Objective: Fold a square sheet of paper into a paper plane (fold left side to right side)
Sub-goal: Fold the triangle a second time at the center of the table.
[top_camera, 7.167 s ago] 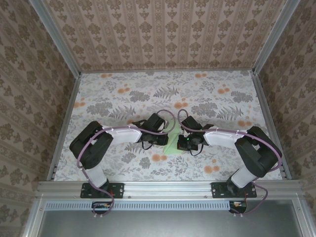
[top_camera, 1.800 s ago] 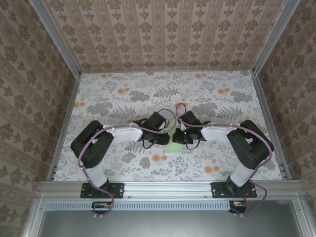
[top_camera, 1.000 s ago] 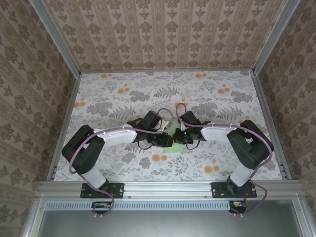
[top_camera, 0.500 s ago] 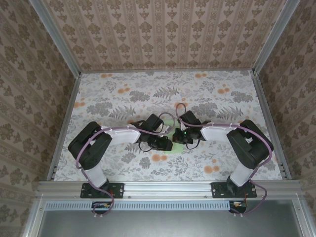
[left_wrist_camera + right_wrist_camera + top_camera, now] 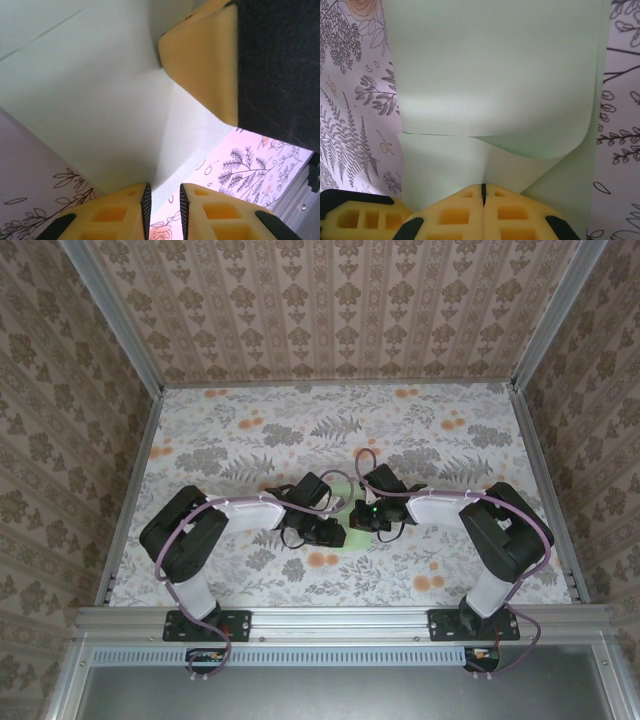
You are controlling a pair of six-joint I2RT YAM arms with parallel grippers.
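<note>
The pale-green paper (image 5: 342, 544) lies at the table's middle, mostly hidden under both wrists. In the left wrist view the paper (image 5: 90, 100) shows a soft crease running down to my left gripper (image 5: 162, 192), whose jaws stand a narrow gap apart over the paper's edge, gripping nothing. My right gripper (image 5: 483, 186) is shut, its tips pressed down on the paper (image 5: 495, 65), where one flap curls up over the lower layer. Its yellow finger (image 5: 200, 65) rests on that same crease. From above, the left gripper (image 5: 333, 532) and right gripper (image 5: 358, 518) almost touch.
A floral tablecloth (image 5: 300, 430) covers the table, and patterned walls close it in on three sides. A metal rail (image 5: 340, 620) runs along the near edge by the arm bases. Open cloth lies behind and to both sides of the grippers.
The left gripper has shifted slightly towards the near edge along the paper. The right arm has shifted slightly towards the back, pressing the paper.
</note>
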